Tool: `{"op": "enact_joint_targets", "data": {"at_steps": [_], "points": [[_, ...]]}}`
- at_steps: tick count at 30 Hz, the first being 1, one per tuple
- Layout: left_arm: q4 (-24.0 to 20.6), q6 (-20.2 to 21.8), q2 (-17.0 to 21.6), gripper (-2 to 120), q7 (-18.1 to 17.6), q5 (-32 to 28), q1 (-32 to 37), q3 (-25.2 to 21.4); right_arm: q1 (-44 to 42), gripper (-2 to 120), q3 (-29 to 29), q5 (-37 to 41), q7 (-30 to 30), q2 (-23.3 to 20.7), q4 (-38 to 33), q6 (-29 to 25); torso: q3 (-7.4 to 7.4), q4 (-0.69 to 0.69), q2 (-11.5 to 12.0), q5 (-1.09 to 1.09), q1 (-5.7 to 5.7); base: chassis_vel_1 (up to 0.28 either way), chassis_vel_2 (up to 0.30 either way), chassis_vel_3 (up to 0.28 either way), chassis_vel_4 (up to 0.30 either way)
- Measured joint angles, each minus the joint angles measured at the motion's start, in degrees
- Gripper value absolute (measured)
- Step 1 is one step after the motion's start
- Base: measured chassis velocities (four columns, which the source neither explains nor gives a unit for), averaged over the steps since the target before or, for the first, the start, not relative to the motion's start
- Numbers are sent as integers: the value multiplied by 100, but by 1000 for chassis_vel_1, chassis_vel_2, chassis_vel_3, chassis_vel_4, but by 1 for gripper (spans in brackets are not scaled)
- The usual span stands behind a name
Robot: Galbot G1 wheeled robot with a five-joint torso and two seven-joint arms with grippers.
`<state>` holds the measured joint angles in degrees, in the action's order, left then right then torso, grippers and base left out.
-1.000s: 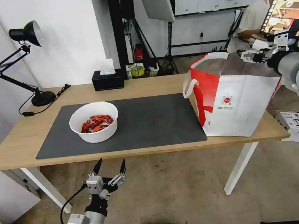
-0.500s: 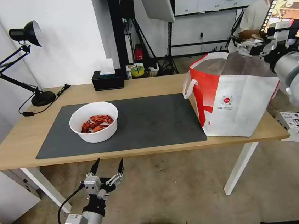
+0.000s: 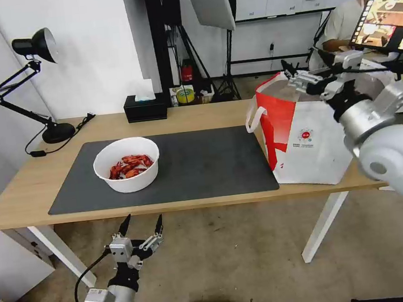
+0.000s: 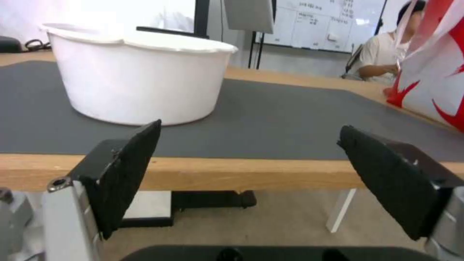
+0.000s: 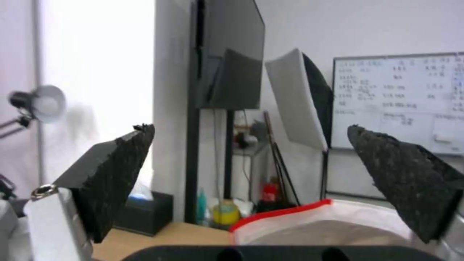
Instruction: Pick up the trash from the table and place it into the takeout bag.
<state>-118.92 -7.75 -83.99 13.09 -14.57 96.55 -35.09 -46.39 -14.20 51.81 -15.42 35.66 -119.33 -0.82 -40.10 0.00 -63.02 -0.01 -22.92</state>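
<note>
Right gripper (image 3: 307,67) up above the open top of the takeout bag (image 3: 316,148), fingers spread apart, nothing between them. In the right wrist view, red rim of the bag (image 5: 285,214) just below the two black fingers (image 5: 116,174).

Left gripper (image 3: 141,223) low down in front of the counter (image 3: 198,115), a little above the height of its top, fingers spread apart too, nothing held. Pointed toward the white bowl of red crayfish (image 3: 126,164).

Bowl sitting on the left part of the dark grey mat (image 3: 203,165), well apart from the bag. Bag standing upright at the right end of the counter, just past the mat's right edge.

Black tissue box (image 3: 145,108) at the back of the counter. Black desk lamp (image 3: 36,82) at the back left corner.
</note>
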Motion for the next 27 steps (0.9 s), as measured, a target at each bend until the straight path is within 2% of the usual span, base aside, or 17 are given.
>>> {"op": "enact_joint_targets", "data": {"at_steps": [2,5,10,15,20,22,25,27], "points": [[6,-1,21,100,0,-2,3,-8,-92,100,4,-116,8,46,-36,-79,0,0,0,1,0,0,0,0,0],[59,-9,113,100,-7,-43,1,-94,-957,100,-82,-1073,234,422,-254,-529,0,1,0,1,0,0,0,0,0],[69,-8,101,100,-12,-48,-3,-100,-1590,100,-203,-1518,377,666,-300,-752,0,-1,0,1,0,0,0,0,0],[97,-3,77,100,-14,-44,18,-85,-2258,100,-374,-2400,408,1061,-186,-1163,0,0,-1,0,0,0,0,0,0],[138,-3,78,100,-27,-43,7,-95,-2689,100,-589,-2773,388,1426,-167,-1281,0,1,-1,-1,0,0,0,0,0],[140,-3,92,100,-30,-44,7,-98,-3035,100,-831,-2958,416,1749,-167,-1334,0,0,-1,1,0,0,0,0,0],[140,-3,99,100,-30,-45,7,-97,-3188,100,-953,-3031,438,1891,-167,-1367,1,0,0,2,0,0,0,0,0],[140,-3,118,100,-32,-50,0,-93,-3570,100,-1203,-3215,509,2223,-166,-1457,0,0,0,2,0,0,0,0,0]]}}
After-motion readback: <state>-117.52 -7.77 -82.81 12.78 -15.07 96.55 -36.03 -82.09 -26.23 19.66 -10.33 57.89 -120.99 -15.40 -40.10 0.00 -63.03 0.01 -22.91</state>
